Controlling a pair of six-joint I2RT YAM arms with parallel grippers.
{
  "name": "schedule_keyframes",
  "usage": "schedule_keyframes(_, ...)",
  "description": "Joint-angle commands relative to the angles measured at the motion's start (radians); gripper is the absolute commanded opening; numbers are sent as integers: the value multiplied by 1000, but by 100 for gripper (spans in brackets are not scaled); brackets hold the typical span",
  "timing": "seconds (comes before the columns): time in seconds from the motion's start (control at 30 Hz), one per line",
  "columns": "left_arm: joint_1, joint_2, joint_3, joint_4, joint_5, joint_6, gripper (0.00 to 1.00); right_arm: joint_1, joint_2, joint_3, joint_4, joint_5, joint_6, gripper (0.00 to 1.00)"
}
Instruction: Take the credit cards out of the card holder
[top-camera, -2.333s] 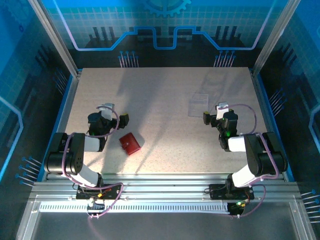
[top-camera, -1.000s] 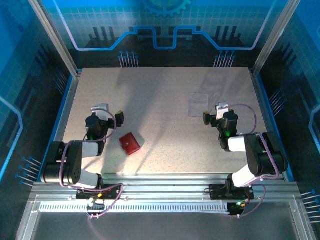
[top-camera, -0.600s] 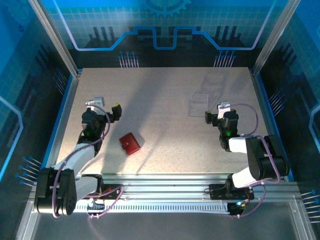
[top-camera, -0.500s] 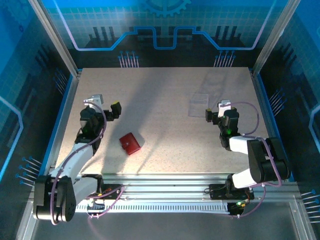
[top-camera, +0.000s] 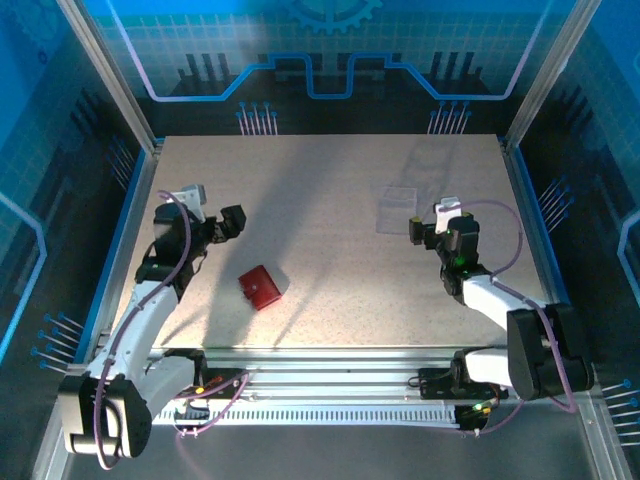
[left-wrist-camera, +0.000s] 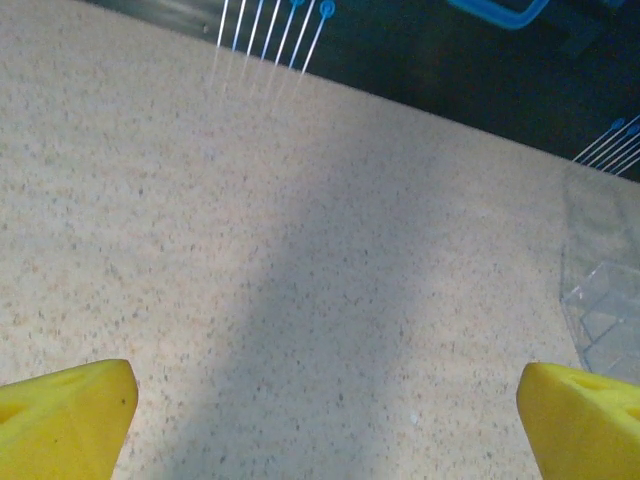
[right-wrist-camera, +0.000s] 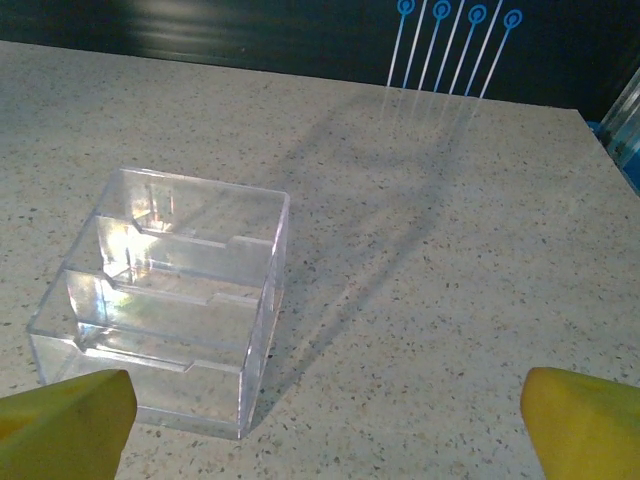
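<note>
The card holder (top-camera: 261, 287) is a small red case lying shut on the speckled table, left of centre and towards the near edge. The credit cards are hidden. My left gripper (top-camera: 212, 210) hovers open behind and to the left of the holder, well apart from it. In the left wrist view its yellow fingertips (left-wrist-camera: 62, 420) stand wide over bare table, with the left gripper (left-wrist-camera: 325, 430) holding nothing. My right gripper (top-camera: 432, 220) is open at the right of the table, far from the holder. The right gripper (right-wrist-camera: 325, 430) holds nothing.
A clear plastic tiered stand (right-wrist-camera: 165, 300) sits just ahead and left of the right gripper; from above the stand (top-camera: 397, 208) is at the back right. The stand (left-wrist-camera: 605, 300) also edges into the left wrist view. Blue-framed walls (top-camera: 135, 215) bound the table.
The left arm has stretched out, carrying its gripper away from the holder toward the back left. The right gripper has risen slightly. The holder has not moved.
</note>
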Motion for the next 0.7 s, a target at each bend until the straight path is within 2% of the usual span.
schedule_keyframes(0.0, -6, -13, -16, -84, 10, -12, 97, 15, -62, 43, -134, -13, 13, 100)
schedule_keyframes(0.13, -12, -14, 20, -234, -25, -35, 98, 23, -107, 43, -233, -47, 25, 100)
schedule_keyframes(0.27, -17, -13, 54, -305, 4, -126, 97, 24, -160, 36, -296, -113, 46, 100)
schedule_keyframes(0.33, -20, -10, 84, -362, 42, -143, 96, 24, -198, 54, -351, -140, 93, 100)
schedule_keyframes(0.47, -28, -16, 127, -545, 17, -184, 94, 26, -260, 94, -481, -227, 203, 100)
schedule_keyframes(0.57, -29, -54, 90, -628, 38, -236, 94, 26, -288, 119, -566, -297, 268, 100)
schedule_keyframes(0.63, -35, -90, 26, -618, 77, -269, 95, 25, -294, 111, -569, -299, 316, 100)
schedule_keyframes(0.67, -63, -104, 5, -606, 60, -302, 96, 24, -294, 108, -569, -301, 336, 100)
